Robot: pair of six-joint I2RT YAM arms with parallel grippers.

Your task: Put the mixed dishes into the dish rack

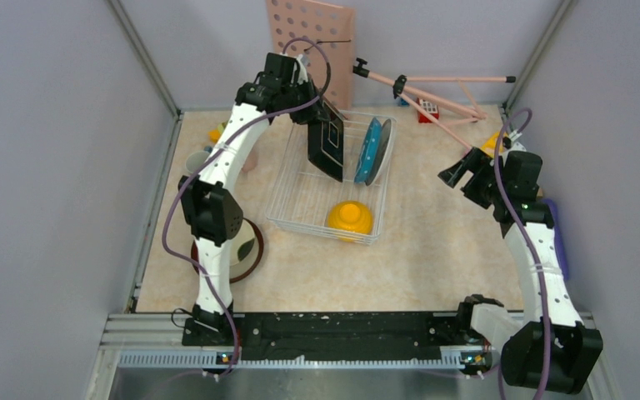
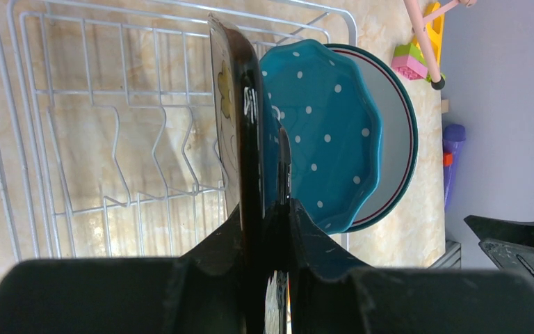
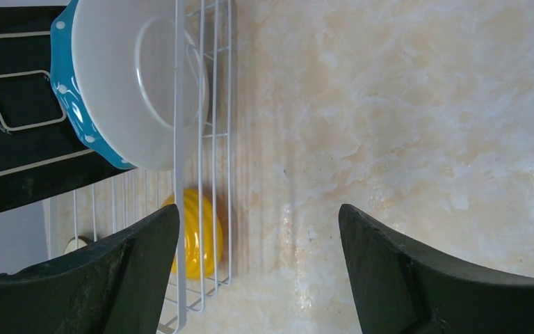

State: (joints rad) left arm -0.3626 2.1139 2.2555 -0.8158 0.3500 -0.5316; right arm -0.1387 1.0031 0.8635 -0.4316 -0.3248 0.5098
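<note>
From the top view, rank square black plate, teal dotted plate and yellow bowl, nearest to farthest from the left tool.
1. Square black plate, in the left tool.
2. Teal dotted plate, just right.
3. Yellow bowl, rack's near end.

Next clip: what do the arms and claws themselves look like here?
The left arm and right arm both have white links between bulky black joint housings. A purple cable loops loosely along each. A small green light shows on the right arm. The left claw and right claw are matte black, each with two broad wedge-shaped fingers.
</note>
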